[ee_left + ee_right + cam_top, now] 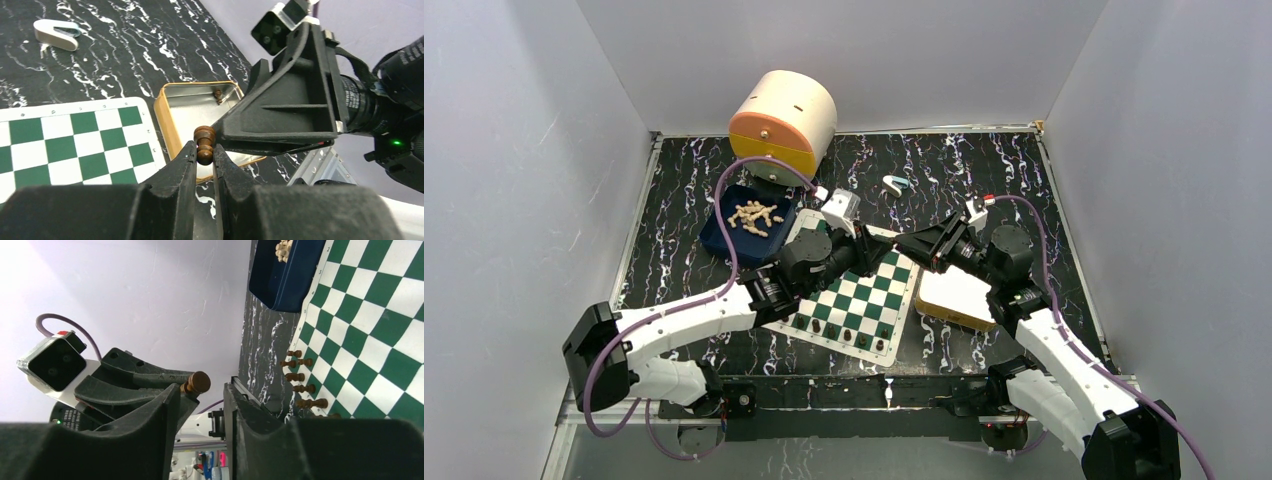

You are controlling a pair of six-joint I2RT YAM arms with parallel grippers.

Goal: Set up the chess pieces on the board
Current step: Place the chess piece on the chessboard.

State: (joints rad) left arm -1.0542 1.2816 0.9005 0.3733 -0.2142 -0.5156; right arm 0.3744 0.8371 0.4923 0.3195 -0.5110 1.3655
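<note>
The left gripper [204,156] clamps a dark pawn [204,143]; the right gripper [201,394], at its 3 o'clock, stands open, probably for a handover.

Lab cell; plain white walls [504,150]

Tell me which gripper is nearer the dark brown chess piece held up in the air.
Left. The left gripper is shut on the dark brown piece; the right gripper is open, close beside it.
</note>
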